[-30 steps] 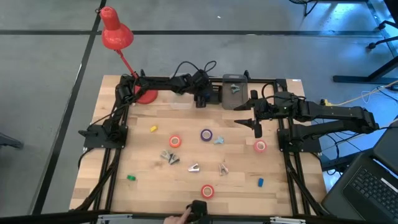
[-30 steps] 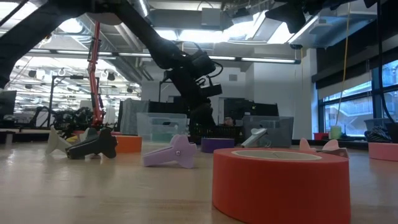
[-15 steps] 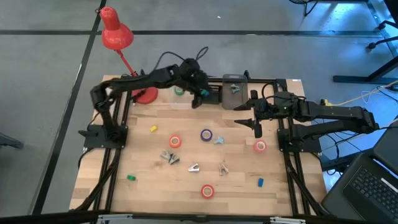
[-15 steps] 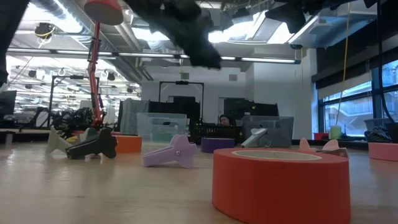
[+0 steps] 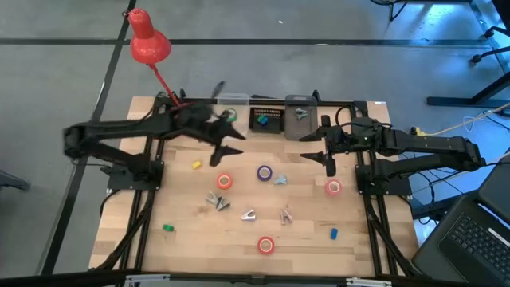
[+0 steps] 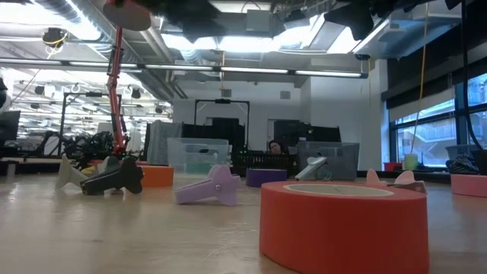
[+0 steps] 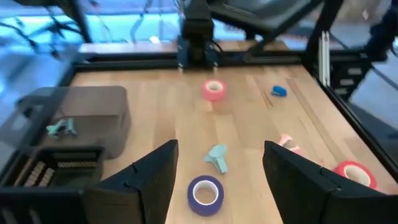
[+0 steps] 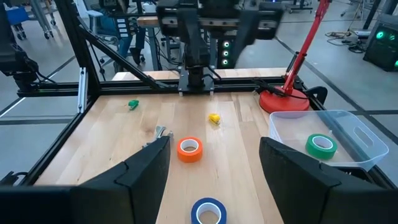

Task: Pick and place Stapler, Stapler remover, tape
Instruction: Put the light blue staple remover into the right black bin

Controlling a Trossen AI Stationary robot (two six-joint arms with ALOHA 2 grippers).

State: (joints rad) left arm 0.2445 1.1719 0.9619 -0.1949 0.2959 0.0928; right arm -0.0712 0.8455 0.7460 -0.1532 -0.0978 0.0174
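Note:
My left gripper is open and empty, above the far-middle of the table, just far of the red-orange tape roll. Its wrist view looks past the open fingers at the purple-blue roll and a teal stapler remover. My right gripper waits open at the far right, above a pink-red roll. Another red roll lies flat near the near edge. A green roll lies in the clear bin. Several stapler removers lie mid-table. I cannot make out a stapler.
A grey bin holding a remover and a dark tray sit at the far edge. The red lamp's base stands at the far left corner. Small yellow, green and blue blocks lie scattered.
My left arm has pulled back from the trays at the far edge and swung toward the table's left and near side; its gripper now hangs over the wood far of the red-orange roll. A hand at the near edge has gone.

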